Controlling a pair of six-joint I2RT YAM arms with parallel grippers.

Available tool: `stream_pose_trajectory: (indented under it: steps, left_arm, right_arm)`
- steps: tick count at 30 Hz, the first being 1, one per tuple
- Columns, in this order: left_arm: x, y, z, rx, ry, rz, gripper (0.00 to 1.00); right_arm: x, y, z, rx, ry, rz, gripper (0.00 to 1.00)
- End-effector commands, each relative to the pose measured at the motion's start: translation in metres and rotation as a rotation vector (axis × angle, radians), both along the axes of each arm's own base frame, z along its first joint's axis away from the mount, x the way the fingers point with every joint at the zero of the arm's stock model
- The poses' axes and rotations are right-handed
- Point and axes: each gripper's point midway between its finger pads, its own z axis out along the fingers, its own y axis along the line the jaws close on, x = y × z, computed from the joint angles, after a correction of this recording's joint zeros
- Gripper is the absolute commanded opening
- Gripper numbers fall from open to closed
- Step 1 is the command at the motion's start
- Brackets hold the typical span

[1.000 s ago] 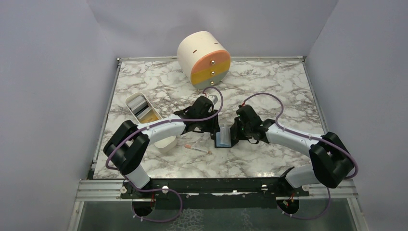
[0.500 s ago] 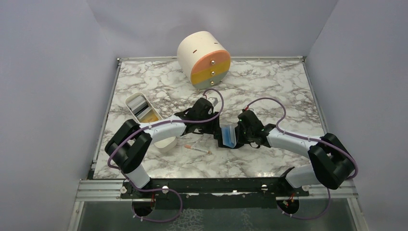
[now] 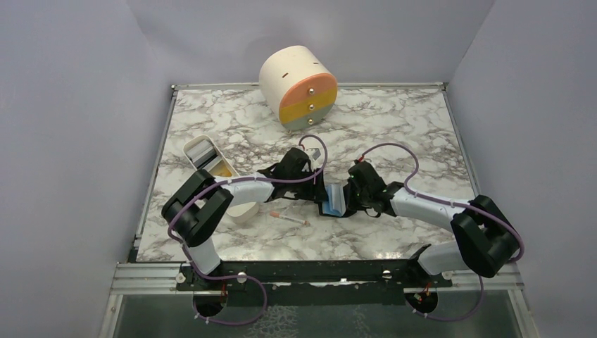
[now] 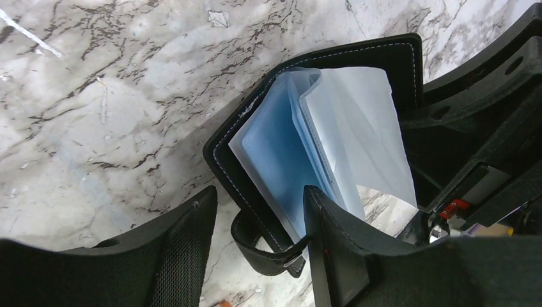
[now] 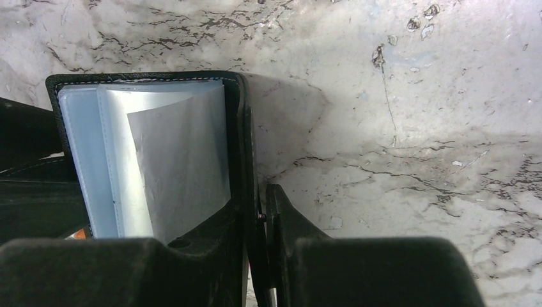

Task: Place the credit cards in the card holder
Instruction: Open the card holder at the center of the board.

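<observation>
Fingers (image 5: 211,249) of the right gripper (image 5: 259,211) are seen clamped on the black cover edge of the card holder (image 5: 153,147), which is opened near the middle of the marble table (image 5: 415,128). Only the left wrist view shows the left gripper (image 4: 259,195) spread wide, with the holder's lower corner and strap lying ungripped between its fingers. A blue sheet among the clear sleeves may be a card; that cannot be settled. From the top view alone an orange-yellow credit card (image 3: 222,170) is made out in the white tray (image 3: 190,146), whose near end is hidden by the left arm.
</observation>
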Motion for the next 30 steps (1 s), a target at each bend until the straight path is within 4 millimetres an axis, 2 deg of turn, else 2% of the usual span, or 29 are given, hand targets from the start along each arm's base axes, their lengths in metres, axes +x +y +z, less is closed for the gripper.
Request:
stream_pose_trajectory:
  steps: [1, 6, 10, 14, 19, 20, 23, 27, 30]
  left_arm:
    - [-0.001, -0.013, 0.006, -0.099, 0.022, -0.02, 0.54]
    - [-0.001, -0.017, 0.004, -0.119, 0.04, -0.024, 0.47]
    - [-0.002, -0.019, 0.006, -0.129, 0.051, -0.027, 0.21]
    - [-0.001, -0.019, 0.018, -0.129, 0.047, -0.025, 0.01]
    - [0.001, -0.015, 0.023, -0.08, 0.072, -0.005, 0.0]
    - [0.003, -0.016, 0.035, -0.085, 0.056, 0.0, 0.0]
    - [0.006, -0.014, 0.047, -0.079, 0.044, 0.012, 0.0]
    - [0.008, -0.017, 0.063, -0.095, 0.033, 0.014, 0.0]
    - [0.009, -0.017, 0.069, -0.097, 0.032, 0.014, 0.0]
  right_arm:
    - [0.001, -0.005, -0.002, -0.007, -0.023, -0.024, 0.14]
    - [0.004, 0.0, 0.004, 0.019, -0.039, -0.013, 0.14]
    - [0.005, 0.002, 0.014, 0.016, -0.039, -0.009, 0.19]
    - [0.007, -0.001, 0.037, 0.005, -0.06, -0.006, 0.33]
    - [0.01, 0.006, 0.076, 0.032, -0.101, 0.045, 0.48]
    - [0.011, 0.009, 0.084, 0.05, -0.114, 0.054, 0.51]
    - [0.01, 0.022, 0.102, 0.123, -0.142, 0.103, 0.58]
    - [0.012, 0.034, 0.104, 0.162, -0.133, 0.13, 0.76]
    - [0.015, 0.037, 0.097, 0.156, -0.118, 0.129, 0.83]
